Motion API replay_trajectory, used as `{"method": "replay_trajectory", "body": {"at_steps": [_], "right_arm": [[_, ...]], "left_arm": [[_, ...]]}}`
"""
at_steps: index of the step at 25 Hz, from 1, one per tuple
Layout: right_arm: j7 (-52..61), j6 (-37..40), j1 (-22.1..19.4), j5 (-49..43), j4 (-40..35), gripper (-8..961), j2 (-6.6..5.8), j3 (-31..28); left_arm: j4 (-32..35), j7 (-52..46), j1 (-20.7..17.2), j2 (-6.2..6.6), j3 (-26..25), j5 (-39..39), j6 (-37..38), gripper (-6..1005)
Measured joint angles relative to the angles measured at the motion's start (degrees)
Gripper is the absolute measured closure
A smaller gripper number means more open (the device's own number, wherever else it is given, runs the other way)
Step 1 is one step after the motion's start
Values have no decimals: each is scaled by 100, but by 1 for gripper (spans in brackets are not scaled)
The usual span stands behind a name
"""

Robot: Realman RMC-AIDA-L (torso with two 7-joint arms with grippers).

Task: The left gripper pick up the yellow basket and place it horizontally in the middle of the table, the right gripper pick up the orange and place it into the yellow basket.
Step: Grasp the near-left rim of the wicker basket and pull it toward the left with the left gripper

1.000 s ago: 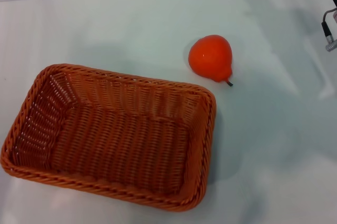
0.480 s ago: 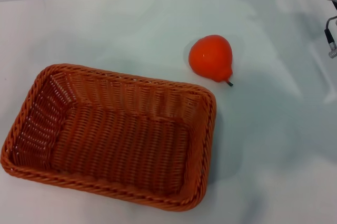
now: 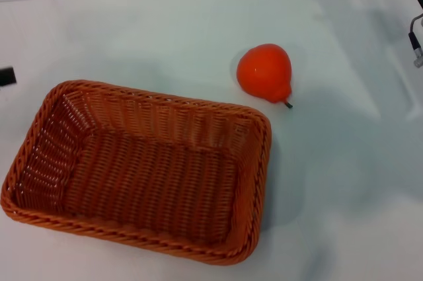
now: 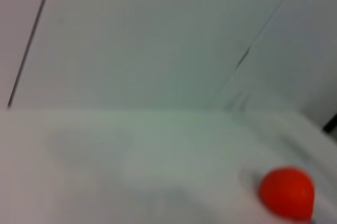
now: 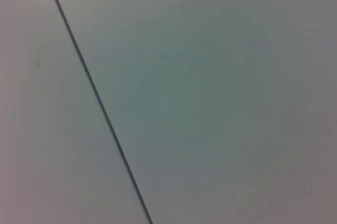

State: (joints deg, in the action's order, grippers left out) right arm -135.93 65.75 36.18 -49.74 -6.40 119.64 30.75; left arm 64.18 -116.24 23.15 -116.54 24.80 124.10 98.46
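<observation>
basket [image 3: 142, 168]: on the bench [image 3: 344, 182], in the near left part of the head view, its long side running left to right, slightly skewed
orange [image 3: 265, 73]: on the bench, behind the basket's far right corner, apart from its rim, stem toward the near right
left gripper [image 3: 6, 76]: at the far left edge, just behind the basket's far left corner
right gripper [image 3: 415, 23]: at the far right edge, well right of the orange
</observation>
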Motion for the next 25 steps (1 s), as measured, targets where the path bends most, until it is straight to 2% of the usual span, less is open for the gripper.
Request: {"method": "replay_trajectory", "body": {"at_steps": [1,2,6,11,22,25], "right_arm": [[-1,-42,11,0,-18,490,0,-8],[-3,-74,19,0,-31,490,0,-15],[-11,-181,47,0,-70,490,-1,-41],[-25,-288,94,0,-76,489,-7,-95],[-78,-504,145,0,-155,489,-20,-178],[-90,-519,145,0,-155,489,-24,-220]], "left_arm": [[0,0,0,0,0,0,0,79],[246,-315,6,-9,248,269,35,79],[646,-877,61,-44,666,793,74,79],[781,-1412,208,-139,964,1270,118,80],[918,-1715,637,-508,1153,2328,60,94],[918,-1719,693,-570,1263,2547,29,98]]}}
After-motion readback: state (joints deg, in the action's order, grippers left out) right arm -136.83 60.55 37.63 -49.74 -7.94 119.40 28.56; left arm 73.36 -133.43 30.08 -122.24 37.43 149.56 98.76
